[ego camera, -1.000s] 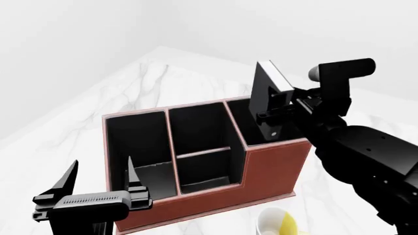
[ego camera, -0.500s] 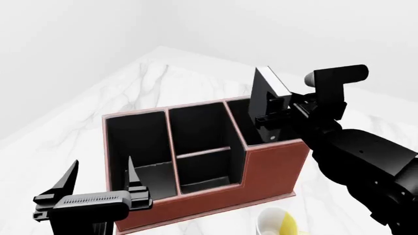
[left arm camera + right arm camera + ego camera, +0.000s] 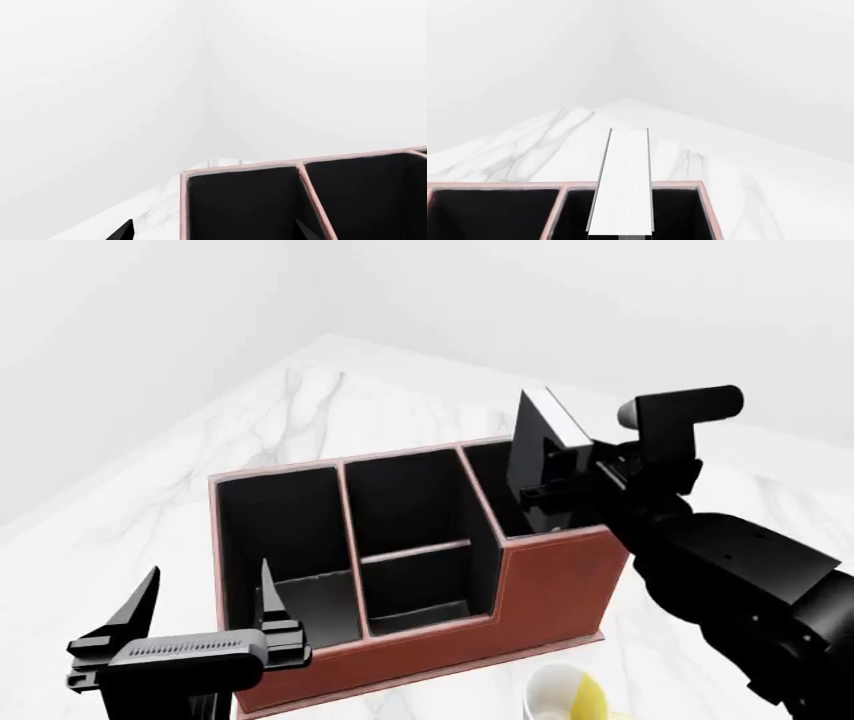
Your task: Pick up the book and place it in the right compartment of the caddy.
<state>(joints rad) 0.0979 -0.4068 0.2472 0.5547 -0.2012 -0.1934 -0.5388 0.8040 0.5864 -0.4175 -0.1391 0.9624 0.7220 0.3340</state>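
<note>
The reddish-brown caddy (image 3: 441, 610) with a black interior stands mid-table. My right gripper (image 3: 550, 488) is shut on the book (image 3: 534, 435), a black hardcover with white page edges. The book is tilted, and its lower end sits inside the mouth of the right compartment (image 3: 494, 485). In the right wrist view the book's white pages (image 3: 624, 180) run over the right compartment (image 3: 677, 215) between the caddy's rims (image 3: 494, 186). My left gripper (image 3: 207, 625) hangs open by the caddy's front left corner. Its dark fingertips (image 3: 123, 231) frame the caddy's leftmost section (image 3: 240, 205).
A white-and-yellow mug (image 3: 567, 695) stands on the white marble table (image 3: 307, 410) just in front of the caddy's right end, under my right arm. The table's far corner and plain white walls lie behind the caddy.
My right arm has sunk and shifted slightly left, carrying the book lower into the right compartment. The left arm and caddy have not moved.
</note>
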